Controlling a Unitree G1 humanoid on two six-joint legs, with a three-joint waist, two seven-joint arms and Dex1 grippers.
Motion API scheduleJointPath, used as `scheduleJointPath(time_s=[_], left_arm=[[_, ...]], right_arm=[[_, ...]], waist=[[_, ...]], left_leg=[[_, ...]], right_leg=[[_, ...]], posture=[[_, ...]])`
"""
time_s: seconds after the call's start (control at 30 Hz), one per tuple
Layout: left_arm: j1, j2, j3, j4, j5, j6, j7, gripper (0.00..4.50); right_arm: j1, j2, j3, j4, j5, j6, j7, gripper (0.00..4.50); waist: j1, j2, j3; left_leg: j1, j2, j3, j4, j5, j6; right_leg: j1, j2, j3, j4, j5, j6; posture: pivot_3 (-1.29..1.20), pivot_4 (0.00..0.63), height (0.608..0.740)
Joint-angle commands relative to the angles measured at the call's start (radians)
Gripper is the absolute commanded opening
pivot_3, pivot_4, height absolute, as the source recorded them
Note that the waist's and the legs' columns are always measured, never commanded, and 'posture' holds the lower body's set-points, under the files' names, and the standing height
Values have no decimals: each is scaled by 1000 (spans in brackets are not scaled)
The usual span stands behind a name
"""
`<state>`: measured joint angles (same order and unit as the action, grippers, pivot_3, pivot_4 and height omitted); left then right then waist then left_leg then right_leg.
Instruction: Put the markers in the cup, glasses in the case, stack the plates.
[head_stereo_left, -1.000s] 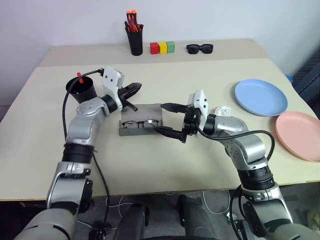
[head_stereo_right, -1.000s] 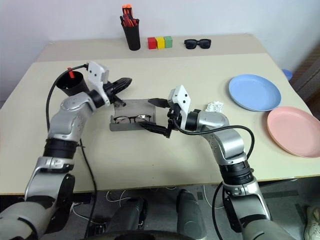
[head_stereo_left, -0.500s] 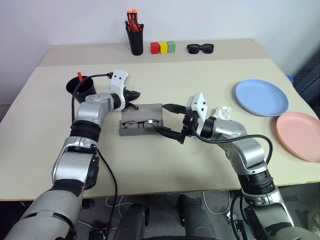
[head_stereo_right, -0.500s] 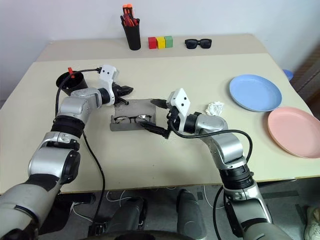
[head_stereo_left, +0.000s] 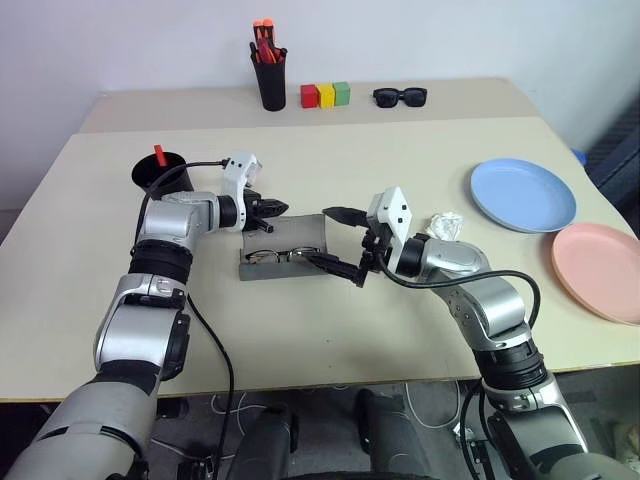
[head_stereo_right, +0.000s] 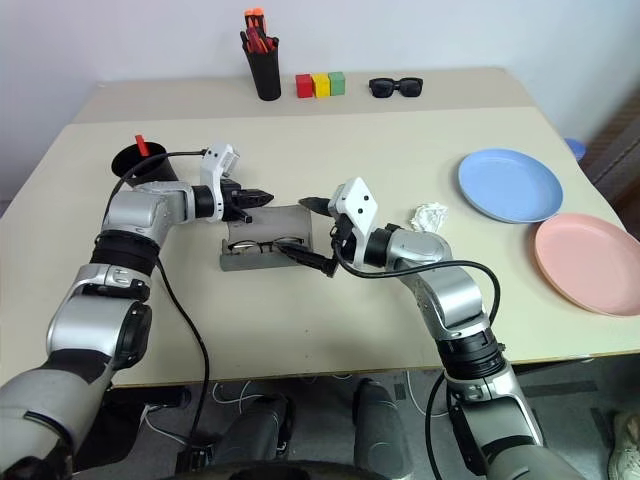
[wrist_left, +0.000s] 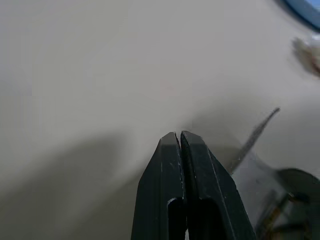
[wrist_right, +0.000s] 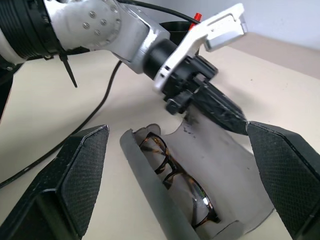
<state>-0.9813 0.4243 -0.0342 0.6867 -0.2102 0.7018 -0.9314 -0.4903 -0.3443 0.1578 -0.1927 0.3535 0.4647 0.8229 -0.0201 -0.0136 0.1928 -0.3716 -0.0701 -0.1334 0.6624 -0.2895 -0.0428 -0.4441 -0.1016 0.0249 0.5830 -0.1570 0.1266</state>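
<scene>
glasses lie in the open case (head_stereo_left: 283, 250), lid not yet down

left claw (head_stereo_left: 280, 208), pinched shut and empty, sits at the raised lid's back edge, likely to tip it closed; right claw (head_stereo_left: 338, 240) gapes wide and empty at the case's right end, hovering above it. the glasses (wrist_right: 175, 177) lie in the trough mid-table. the cup (head_stereo_left: 160, 172) near the left edge shows a red marker (head_stereo_left: 158, 153) tip; its inside is hidden. blue plate (head_stereo_left: 523, 194) and pink plate (head_stereo_left: 597, 270) sit apart by the right edge, unstacked.
</scene>
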Motion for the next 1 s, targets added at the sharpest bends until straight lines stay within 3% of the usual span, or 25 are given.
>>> scheduleJointPath(time_s=[0.03,0.23,0.73,1.0], left_arm=[[30,35,-32,-98,-19,74,-67,41],[141,93,-96,-314,-52,194,-146,41],[345,196,-49,-724,-125,290,-61,41],[434,217,-11,-796,-149,263,23,41]], right_arm=[[-26,1,-2,-10,-6,-31,-4,4500],[-31,-1,-5,2,-15,-42,-7,4500],[-55,-4,-10,44,-28,-66,-4,4500],[-71,-1,-5,74,-37,-91,3,4500]], waist=[[0,0,0],[-1,0,0],[-2,0,0],[1,0,0]], left_leg=[[0,0,0,0,0,0],[0,0,0,0,0,0],[0,0,0,0,0,0],[1,0,0,0,0,0]], right_leg=[[0,0,0,0,0,0],[0,0,0,1,0,0],[0,0,0,1,0,0],[0,0,0,1,0,0]], posture=[[0,150,740],[0,150,740],[0,150,740],[0,150,740]])
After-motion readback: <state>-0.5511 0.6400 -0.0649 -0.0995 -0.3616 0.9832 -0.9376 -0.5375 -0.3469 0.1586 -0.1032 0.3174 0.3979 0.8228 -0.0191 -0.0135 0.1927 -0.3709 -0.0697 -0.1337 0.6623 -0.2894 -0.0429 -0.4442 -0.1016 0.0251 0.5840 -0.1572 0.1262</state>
